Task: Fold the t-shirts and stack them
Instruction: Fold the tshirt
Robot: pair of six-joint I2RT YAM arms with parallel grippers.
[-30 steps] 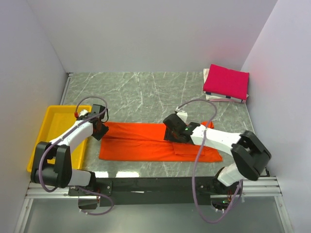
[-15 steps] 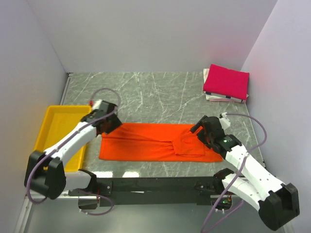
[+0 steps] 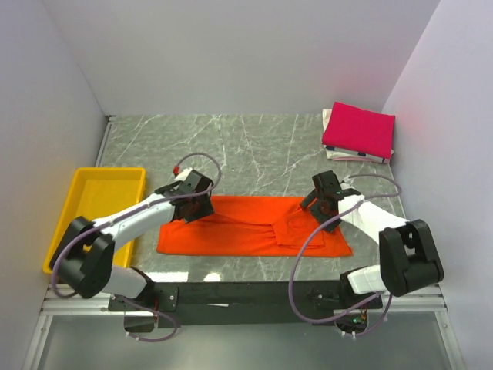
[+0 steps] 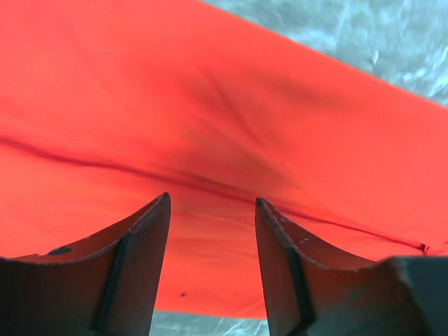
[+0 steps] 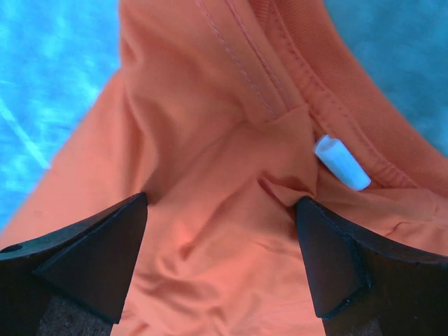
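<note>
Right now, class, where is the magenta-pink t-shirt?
In the top view the magenta-pink t-shirt lies folded at the far right corner of the table, beyond the right gripper and apart from the orange t-shirt.

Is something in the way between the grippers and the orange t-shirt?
No, nothing visible. The left gripper and the right gripper both hang open right over the orange t-shirt, with only its cloth below them.

The left arm point(image 3: 129, 219) and right arm point(image 3: 367, 220) have white links joined by bulky black housings, both rising from a black rail point(image 3: 246, 295). A thin greyish-purple cable point(image 3: 293, 274) loops up from the rail along each arm. A small green light point(image 3: 356, 314) glows just below the rail's right end. The left gripper point(image 4: 212, 199) and right gripper point(image 5: 222, 199) have dark, wedge-shaped fingers point(image 4: 136, 266) with worn edges.
</note>
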